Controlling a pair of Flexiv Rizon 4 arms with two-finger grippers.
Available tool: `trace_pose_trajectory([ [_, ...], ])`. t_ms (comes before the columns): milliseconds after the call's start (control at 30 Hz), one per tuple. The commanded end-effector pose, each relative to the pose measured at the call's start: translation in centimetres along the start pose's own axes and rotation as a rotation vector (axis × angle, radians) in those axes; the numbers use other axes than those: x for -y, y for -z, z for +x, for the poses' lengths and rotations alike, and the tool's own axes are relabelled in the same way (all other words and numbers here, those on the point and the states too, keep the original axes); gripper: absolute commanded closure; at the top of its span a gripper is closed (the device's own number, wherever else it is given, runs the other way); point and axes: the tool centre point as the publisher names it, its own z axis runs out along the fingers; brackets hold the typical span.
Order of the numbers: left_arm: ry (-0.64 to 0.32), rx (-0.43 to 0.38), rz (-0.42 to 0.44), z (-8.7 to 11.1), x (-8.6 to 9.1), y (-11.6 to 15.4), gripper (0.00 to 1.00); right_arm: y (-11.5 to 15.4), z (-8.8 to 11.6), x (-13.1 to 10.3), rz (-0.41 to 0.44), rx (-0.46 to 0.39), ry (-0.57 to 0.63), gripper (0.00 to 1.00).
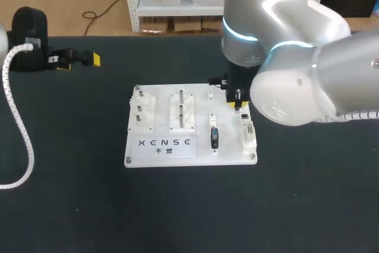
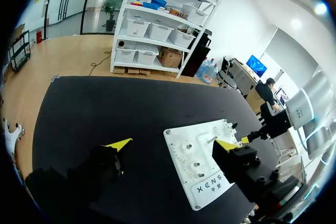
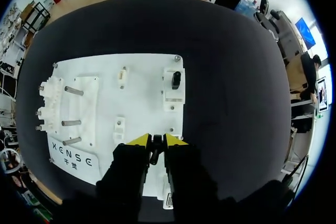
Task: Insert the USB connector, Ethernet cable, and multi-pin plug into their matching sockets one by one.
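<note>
The right claw [image 3: 157, 141] hangs over the far right corner of the white board [image 1: 163, 96]. Its yellow-tipped fingers are drawn almost together, pinching a thin dark plug [image 3: 156, 150] from two sides. The left claw [image 1: 80, 61] sits at the far left edge of the worktop [image 1: 89, 205], well apart from the board, its fingers spread wide and holding nothing.

**Step in hand (judged).** The held plug is to be seated in a socket along the board's right edge. Two candidates show:
- a socket block [image 3: 175, 81] with a dark opening, just on the near side of the fingers and about midway along that edge;
- a pinned socket [image 1: 249, 133] nearer the near right corner.

Which one the plug matches cannot be told.

**Doing it well.**
- Bring the plug square over the opening, its long side parallel to the slot.
- Lower it straight, without tilt.
- Press gently, and back off and re-align if it catches on the rim.
- Keep the grip firm until the plug bottoms out, since a narrow part held this lightly would probably pivot between the pads.

**The plug.** It is small, dark and slim. Only a sliver shows between the fingers, so its face and pins are hidden.

A dark-and-blue piece [image 1: 214, 138] stands in a block towards the board's near edge. It is possibly the USB connector, already in place.
</note>
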Motion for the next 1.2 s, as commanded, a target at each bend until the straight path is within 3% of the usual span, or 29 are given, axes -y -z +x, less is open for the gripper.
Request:
trace_pose_trajectory([
  [33, 0.000, 0.000, 0.000, 0.0, 0.0, 0.0, 0.00, -0.1, 0.4, 0.6, 0.003, 0.010, -0.008, 1.00],
  [433, 0.000, 0.000, 0.000, 0.0, 0.0, 0.0, 0.00, -0.4, 0.6, 1.9, 0.019, 0.003, -0.026, 1.00],
  [1200, 0.000, 0.000, 0.000, 0.0, 0.0, 0.0, 0.00, -1.3, 0.5, 2.1, 0.025, -0.002, -0.034, 1.00],
])
